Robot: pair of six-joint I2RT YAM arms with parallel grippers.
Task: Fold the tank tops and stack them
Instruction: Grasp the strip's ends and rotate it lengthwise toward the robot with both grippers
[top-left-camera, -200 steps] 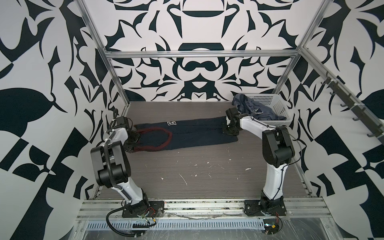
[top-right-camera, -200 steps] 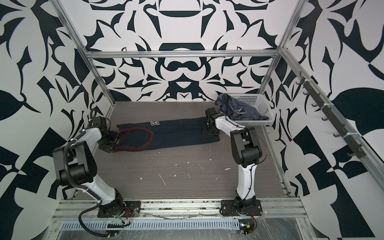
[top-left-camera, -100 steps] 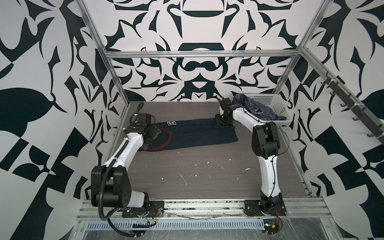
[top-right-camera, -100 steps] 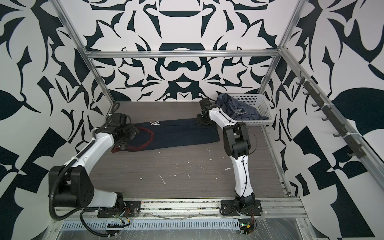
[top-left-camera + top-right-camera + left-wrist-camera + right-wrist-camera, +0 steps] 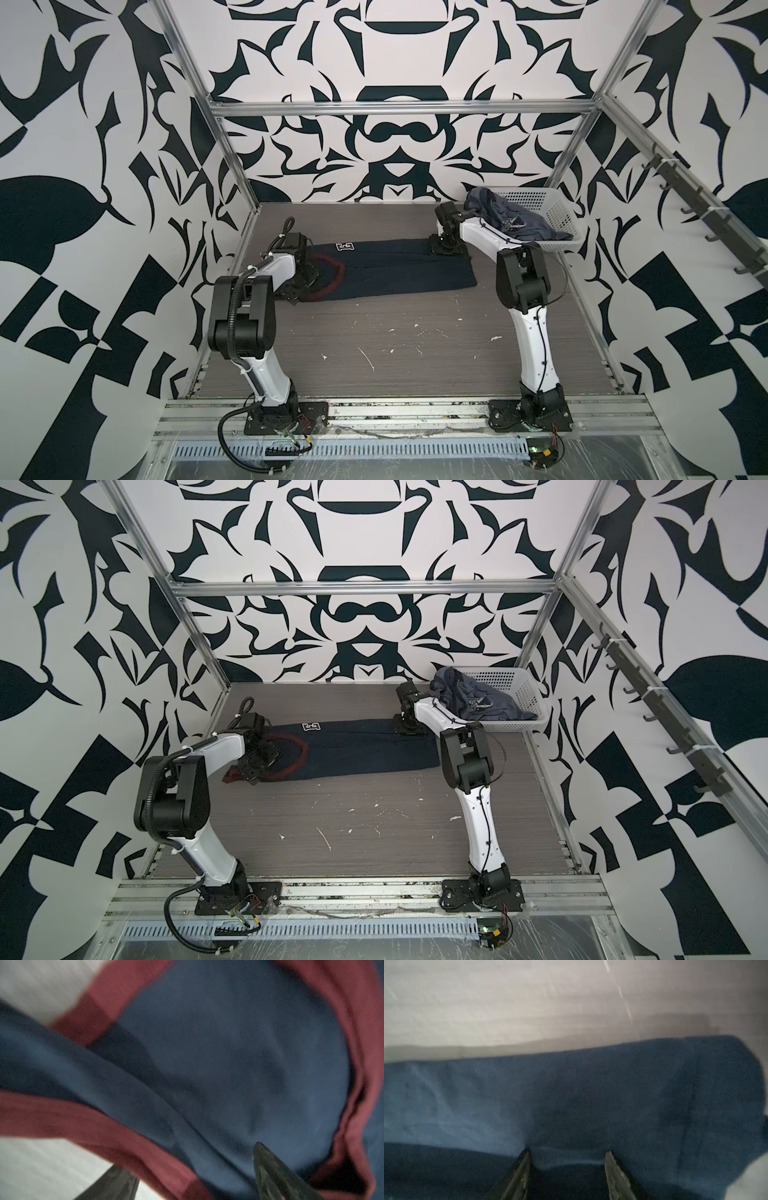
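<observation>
Two tank tops are in sight. The navy tank top (image 5: pixel 395 270) lies flat, stretched left to right across the far half of the table (image 5: pixel 395 353). My left pincer (image 5: pixel 307 282) is down on its red-trimmed neck end at the left, fingers (image 5: pixel 270 1167) spread wide over the cloth. My right pincer (image 5: pixel 446 249) sits on the hem end at the far right, fingers (image 5: pixel 612 1167) also apart, a small ridge of cloth between their tips. The slate-blue tank top (image 5: pixel 511 216) lies crumpled in the white basket (image 5: pixel 552 199) in the far right corner.
</observation>
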